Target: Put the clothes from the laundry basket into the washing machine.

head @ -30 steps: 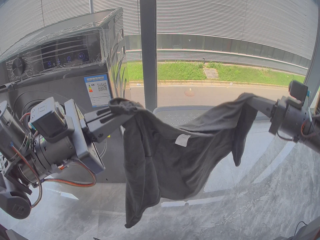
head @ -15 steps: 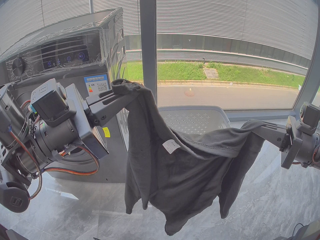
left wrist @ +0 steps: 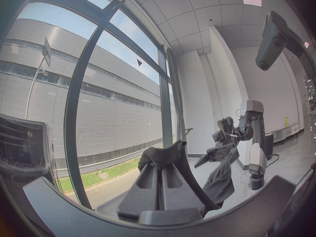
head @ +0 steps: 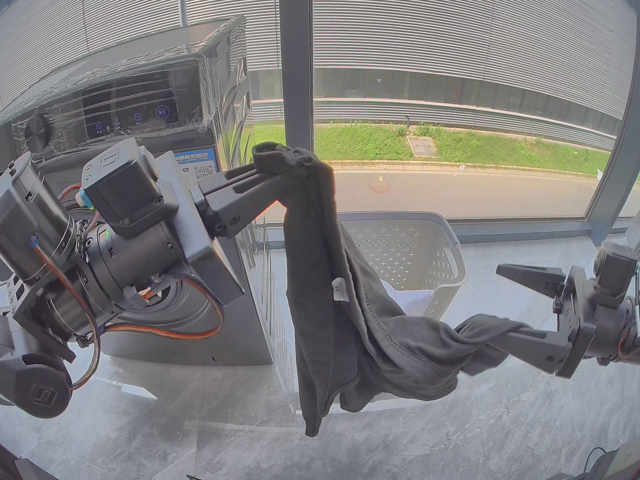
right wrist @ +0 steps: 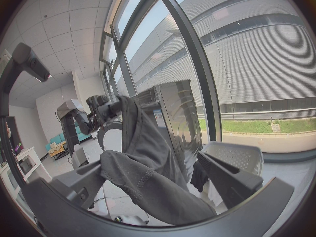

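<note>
While the left gripper (head: 270, 178), clamped fast on the dark garment (head: 353, 341), has risen beside the washing machine (head: 133, 111), we find the hold now one-sided.
The dark garment hangs before the laundry basket (head: 413, 248); the right gripper (head: 513, 308) has spread wide, cloth seemingly only draped over its lower finger.

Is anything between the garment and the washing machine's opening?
Nothing loose visible. The garment hangs from the shut left gripper beside the washing machine, draped over one finger of the open right gripper; the left arm hides the opening.
</note>
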### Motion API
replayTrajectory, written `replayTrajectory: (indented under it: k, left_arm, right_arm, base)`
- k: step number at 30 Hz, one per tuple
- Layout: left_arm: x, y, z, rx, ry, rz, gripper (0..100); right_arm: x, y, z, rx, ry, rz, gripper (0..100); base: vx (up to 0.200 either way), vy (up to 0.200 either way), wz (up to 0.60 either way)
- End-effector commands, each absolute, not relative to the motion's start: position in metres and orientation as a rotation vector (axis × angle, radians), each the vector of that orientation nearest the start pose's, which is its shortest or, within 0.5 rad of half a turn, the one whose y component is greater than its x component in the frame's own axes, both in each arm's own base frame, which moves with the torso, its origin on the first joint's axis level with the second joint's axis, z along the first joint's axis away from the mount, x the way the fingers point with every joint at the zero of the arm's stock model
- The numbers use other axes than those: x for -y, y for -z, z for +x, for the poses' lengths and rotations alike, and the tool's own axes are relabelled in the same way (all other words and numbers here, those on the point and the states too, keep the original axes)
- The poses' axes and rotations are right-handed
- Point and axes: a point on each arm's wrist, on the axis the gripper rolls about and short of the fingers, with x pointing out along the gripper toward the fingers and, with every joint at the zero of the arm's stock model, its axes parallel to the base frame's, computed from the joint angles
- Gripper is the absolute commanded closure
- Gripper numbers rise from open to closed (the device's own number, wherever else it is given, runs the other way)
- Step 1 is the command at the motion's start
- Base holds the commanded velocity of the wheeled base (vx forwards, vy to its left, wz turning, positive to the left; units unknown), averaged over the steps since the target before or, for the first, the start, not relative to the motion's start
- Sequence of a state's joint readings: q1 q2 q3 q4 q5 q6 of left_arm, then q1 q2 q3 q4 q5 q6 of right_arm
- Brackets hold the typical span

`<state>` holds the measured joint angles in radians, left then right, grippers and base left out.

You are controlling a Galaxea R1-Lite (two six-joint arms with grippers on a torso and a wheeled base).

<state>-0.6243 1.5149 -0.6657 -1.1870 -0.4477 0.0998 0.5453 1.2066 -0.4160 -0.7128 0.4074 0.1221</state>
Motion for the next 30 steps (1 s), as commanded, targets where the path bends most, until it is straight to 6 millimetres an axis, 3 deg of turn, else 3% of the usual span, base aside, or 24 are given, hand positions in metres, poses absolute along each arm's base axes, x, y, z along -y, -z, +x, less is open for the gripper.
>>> replayTrajectory:
  k: [1, 14, 24, 30]
  left_arm:
    - [0.164, -0.253, 0.204, 0.408, 1.058, 0.055, 100]
    - [0.195, -0.263, 0.226, 0.453, 1.084, 0.04, 100]
    - [0.208, -0.261, 0.23, 0.45, 1.108, 0.033, 100]
    - [0.21, -0.265, 0.232, 0.465, 1.106, 0.03, 100]
  right_arm:
    - [-0.091, -0.174, 0.138, -0.249, -0.906, 0.098, 0]
    - [-0.11, -0.136, 0.172, -0.444, -0.799, 0.041, 0]
    - [-0.169, -0.145, 0.197, -0.417, -0.955, 0.004, 0]
    - [-0.19, -0.131, 0.216, -0.459, -0.965, -0.006, 0]
  base:
    - [0.0, 0.0, 0.0]
    - [0.0, 0.0, 0.0]
    - [0.0, 0.0, 0.0]
    - [0.0, 0.0, 0.0]
